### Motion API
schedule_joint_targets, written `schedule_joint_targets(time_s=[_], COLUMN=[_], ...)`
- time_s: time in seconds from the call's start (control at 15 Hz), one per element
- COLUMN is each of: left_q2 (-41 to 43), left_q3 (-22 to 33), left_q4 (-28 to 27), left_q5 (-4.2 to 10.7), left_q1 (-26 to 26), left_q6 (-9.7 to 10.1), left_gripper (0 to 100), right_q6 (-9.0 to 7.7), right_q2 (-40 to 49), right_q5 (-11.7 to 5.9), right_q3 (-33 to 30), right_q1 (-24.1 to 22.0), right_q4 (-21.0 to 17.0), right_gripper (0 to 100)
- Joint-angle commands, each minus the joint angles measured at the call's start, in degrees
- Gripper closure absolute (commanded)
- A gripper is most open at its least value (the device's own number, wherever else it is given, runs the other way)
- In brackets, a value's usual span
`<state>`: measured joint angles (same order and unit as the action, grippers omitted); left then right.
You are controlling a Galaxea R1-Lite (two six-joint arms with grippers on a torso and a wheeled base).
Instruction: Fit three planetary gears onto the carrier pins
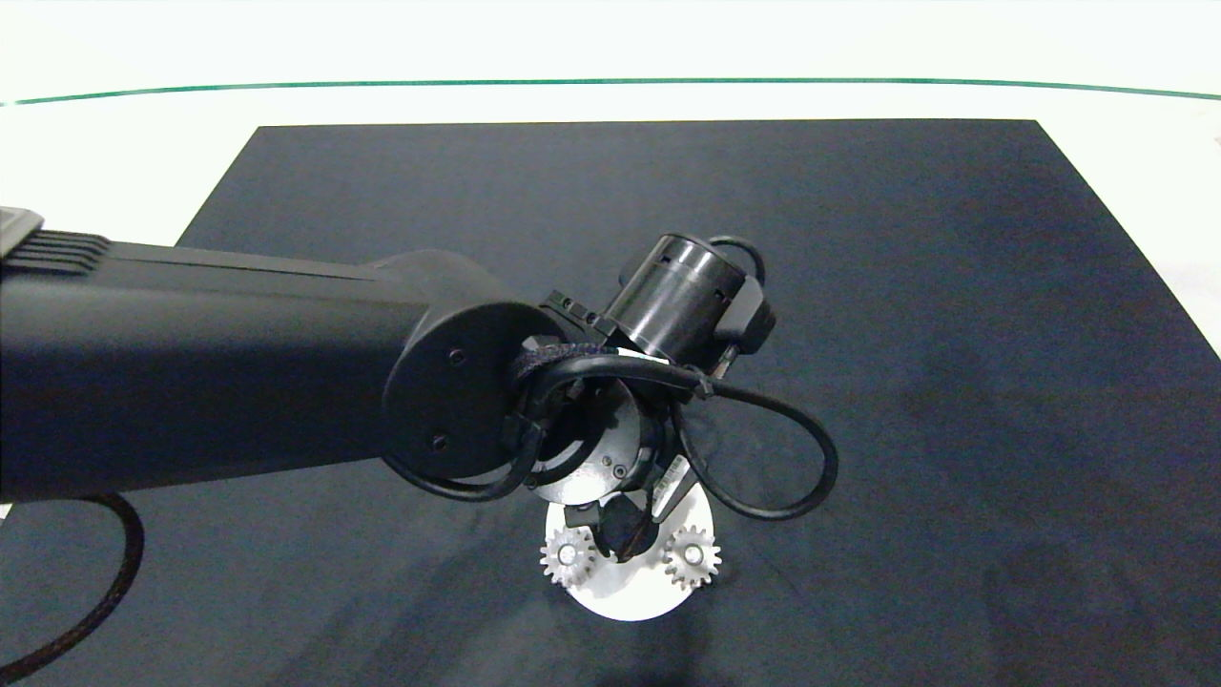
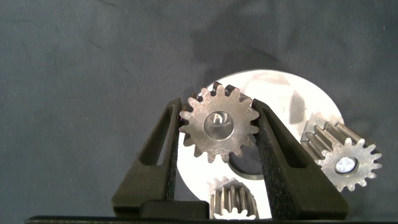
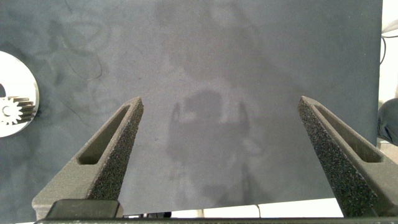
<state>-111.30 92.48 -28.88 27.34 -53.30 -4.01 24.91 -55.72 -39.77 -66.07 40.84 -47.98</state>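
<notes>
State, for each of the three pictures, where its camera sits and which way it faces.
Head view: above, facing down at the dark mat; the left arm covers the white disc.
Left wrist view: on that arm, facing the left gripper shut on a gear over the disc.
Right wrist view: facing bare mat between the open right gripper.
All three share the disc and its mounted gears.

No readable text anywhere that I can see. There's a small label on the left arm's wrist (image 1: 673,474), but whatever's printed on it is too tiny to make out.
</notes>
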Motion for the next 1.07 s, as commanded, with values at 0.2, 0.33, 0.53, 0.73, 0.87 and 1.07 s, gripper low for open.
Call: schedule_joint_targets(time_s=[0.2, 0.33, 0.53, 0.73, 0.87, 1.07], left_q2=[1.2, 1.1, 0.8, 0.6, -0.1, -0.2], left_q3=[-2.9, -3.2, -3.1, -0.8, 0.3, -0.3], left_q4=[0.1, 0.1, 0.1, 0.1, 0.1, 0.0], left_q5=[0.34, 0.96, 1.05, 1.05, 1.05, 1.05], left_q1=[0.0, 0.0, -0.1, -0.4, -0.6, -0.6], left_q6=[0.5, 0.58, 0.5, -0.03, -0.21, -0.03], left_gripper=[78, 78, 78, 78, 78, 78], right_q6=[0.14, 0.14, 0.14, 0.14, 0.14, 0.14], right_q2=[-0.1, 0.0, 0.1, -0.1, 0.0, 0.2], right_q5=[-0.22, -0.22, -0.22, -0.22, -0.22, -0.22], right_q3=[0.0, 0.0, 0.0, 0.0, 0.0, 0.1], right_q1=[0.0, 0.0, 0.0, 0.0, 0.0, 0.0], right_q4=[-0.3, -0.3, -0.3, -0.3, -0.3, -0.3], right_gripper=[0, 0, 0, 0, 0, 0])
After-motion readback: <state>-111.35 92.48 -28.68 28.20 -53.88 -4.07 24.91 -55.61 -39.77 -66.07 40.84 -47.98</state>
